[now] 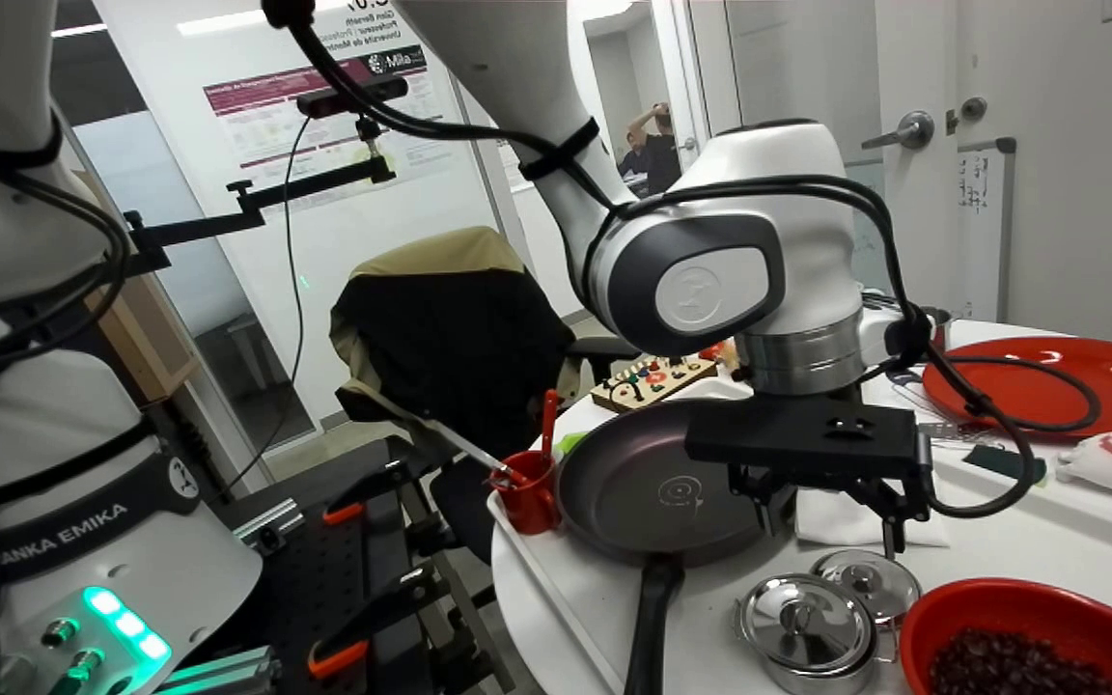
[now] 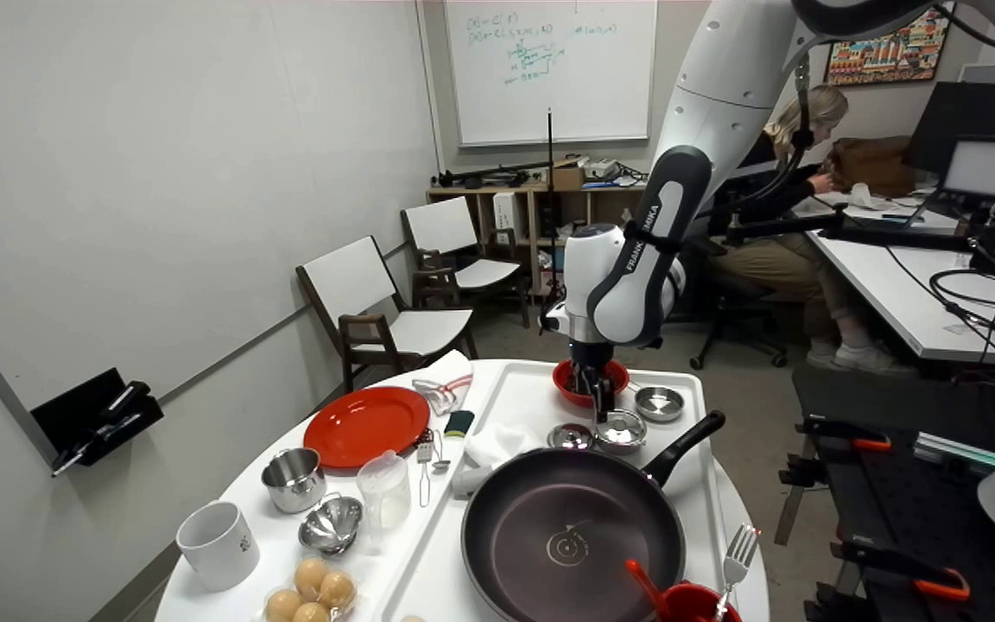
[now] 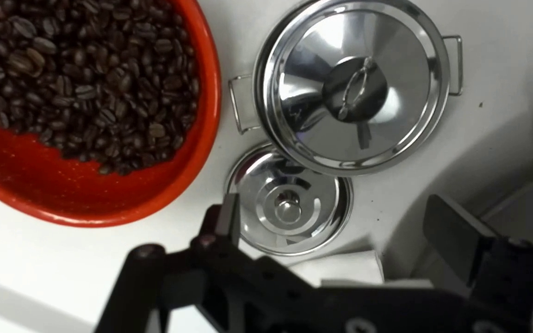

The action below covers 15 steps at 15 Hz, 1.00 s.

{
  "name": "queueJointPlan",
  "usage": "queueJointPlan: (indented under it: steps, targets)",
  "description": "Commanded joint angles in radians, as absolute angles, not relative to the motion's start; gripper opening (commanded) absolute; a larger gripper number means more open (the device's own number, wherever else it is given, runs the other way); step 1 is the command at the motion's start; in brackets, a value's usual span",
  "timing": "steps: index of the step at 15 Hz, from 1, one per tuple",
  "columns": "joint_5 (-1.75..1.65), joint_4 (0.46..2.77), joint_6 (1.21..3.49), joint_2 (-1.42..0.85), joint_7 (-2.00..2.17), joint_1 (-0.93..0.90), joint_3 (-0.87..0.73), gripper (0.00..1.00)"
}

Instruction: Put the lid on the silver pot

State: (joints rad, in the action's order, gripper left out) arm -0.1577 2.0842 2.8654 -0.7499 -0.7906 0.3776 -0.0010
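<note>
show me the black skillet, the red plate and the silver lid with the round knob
Black skillet (image 2: 573, 523), in an exterior view: inner base.
Red plate (image 2: 366, 426), in an exterior view: bare middle.
Round-knobbed lid (image 3: 288, 209), wrist view: its knob.

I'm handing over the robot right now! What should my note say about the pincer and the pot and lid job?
Pincer: open, holding nothing.
Where: the small knobbed lid is close beside the silver pot; an exterior view also shows an open silver vessel nearby.
Done: the pot has a loop-handled lid on it.
Left: if the small lid is the job's, it probably needs gripping and placing, perhaps on that vessel; otherwise maybe just back away. I can't tell which lid is meant.
</note>
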Motion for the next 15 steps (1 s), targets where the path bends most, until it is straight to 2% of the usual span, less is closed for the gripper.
queueJointPlan:
  steps: [1, 15]
  targets:
    - [-0.177, 2.018, 2.916, -0.828, -0.803, 0.405, 0.008, 1.00]
    - [-0.208, 1.918, 2.947, -0.920, -0.825, 0.404, 0.042, 1.00]
